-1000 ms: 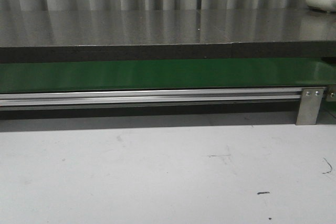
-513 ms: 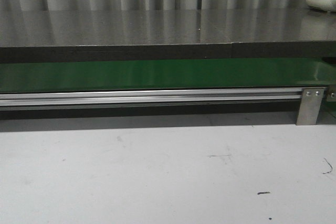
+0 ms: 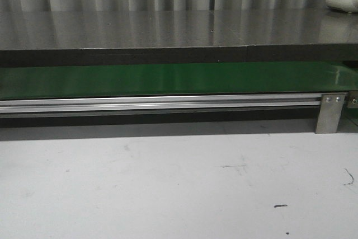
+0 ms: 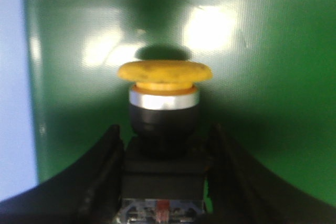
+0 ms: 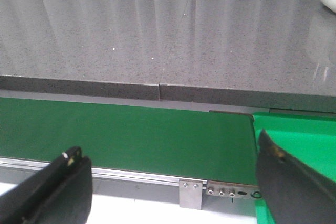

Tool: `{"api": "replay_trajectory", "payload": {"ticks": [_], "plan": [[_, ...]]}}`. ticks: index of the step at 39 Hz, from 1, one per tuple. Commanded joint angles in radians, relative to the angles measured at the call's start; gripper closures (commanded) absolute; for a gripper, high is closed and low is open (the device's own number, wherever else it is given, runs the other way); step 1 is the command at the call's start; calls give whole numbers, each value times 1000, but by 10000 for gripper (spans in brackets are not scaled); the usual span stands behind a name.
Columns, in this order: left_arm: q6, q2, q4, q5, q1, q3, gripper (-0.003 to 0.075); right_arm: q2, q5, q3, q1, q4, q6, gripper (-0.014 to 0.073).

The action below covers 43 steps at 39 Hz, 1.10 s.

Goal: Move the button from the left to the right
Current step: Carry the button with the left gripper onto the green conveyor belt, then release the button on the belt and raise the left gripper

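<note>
The button sits in the centre of the left wrist view, lying over a green surface. Its yellow cap faces the upper part of that frame, with a bright metal ring below it and a black body lower down. The left gripper has its black fingers pressed against both sides of the black body, so it is clamped on the button. The front view shows neither arm and no button.

The right gripper stands wide apart and holds nothing; its two fingers occupy the lower corners of the right wrist view, above the green belt.

Handling judgement: the button appears rigid and light, with hard plastic faces. The flat sides of the black body suit the grip best. The domed cap and the polished ring look smooth and likely to slip, so avoid them.
</note>
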Motion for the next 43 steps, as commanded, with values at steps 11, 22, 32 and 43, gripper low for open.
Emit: {"api": "replay_trajectory", "payload": {"ticks": [11, 22, 32, 43], "plan": [[-6, -39, -13, 2, -9, -20, 356, 8, -84, -36, -3, 1, -3, -53], [35, -108, -125, 31, -9, -96, 107, 8, -84, -36, -3, 1, -3, -53], [35, -153, -104, 69, -13, -170, 316, 8, -84, -36, -3, 1, -3, -53], [35, -269, -73, 69, -64, -138, 741, 8, -84, -36, -3, 1, -3, -53]]}}
